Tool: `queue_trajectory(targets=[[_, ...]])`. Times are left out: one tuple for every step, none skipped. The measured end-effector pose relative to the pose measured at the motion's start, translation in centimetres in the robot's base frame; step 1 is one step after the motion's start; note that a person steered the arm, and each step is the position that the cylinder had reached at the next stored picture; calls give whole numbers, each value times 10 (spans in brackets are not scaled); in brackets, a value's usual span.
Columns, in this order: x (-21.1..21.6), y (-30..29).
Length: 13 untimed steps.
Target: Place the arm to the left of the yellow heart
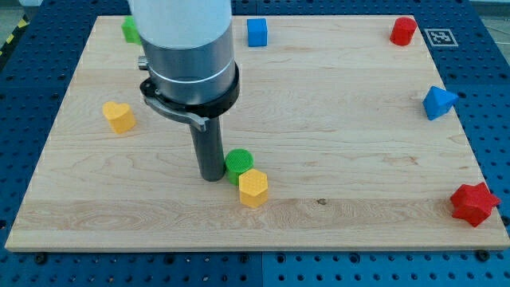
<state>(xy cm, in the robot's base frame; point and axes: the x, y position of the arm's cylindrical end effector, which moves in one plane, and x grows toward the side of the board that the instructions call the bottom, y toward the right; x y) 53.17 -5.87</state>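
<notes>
The yellow heart point(119, 116) lies near the board's left edge. My tip point(212, 177) rests on the board well to the right of the heart and a little lower in the view. It stands right beside a green round block point(237, 163), on that block's left. A yellow hexagon block point(253, 188) sits just below and right of the green round block.
A second green block point(130, 29) is at the top left, partly hidden by the arm. A blue cube point(256, 32) is at the top middle, a red block point(403, 30) at the top right, a blue block point(437, 102) at the right edge, a red star point(473, 204) at the bottom right.
</notes>
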Motion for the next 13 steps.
queue_trajectory(targets=[[0,6],[0,6],[0,6],[0,-4],[0,-9],[0,-29],[0,-50],[0,-59],[0,-61],[0,-62],[0,-64],[0,-64],[0,-64]])
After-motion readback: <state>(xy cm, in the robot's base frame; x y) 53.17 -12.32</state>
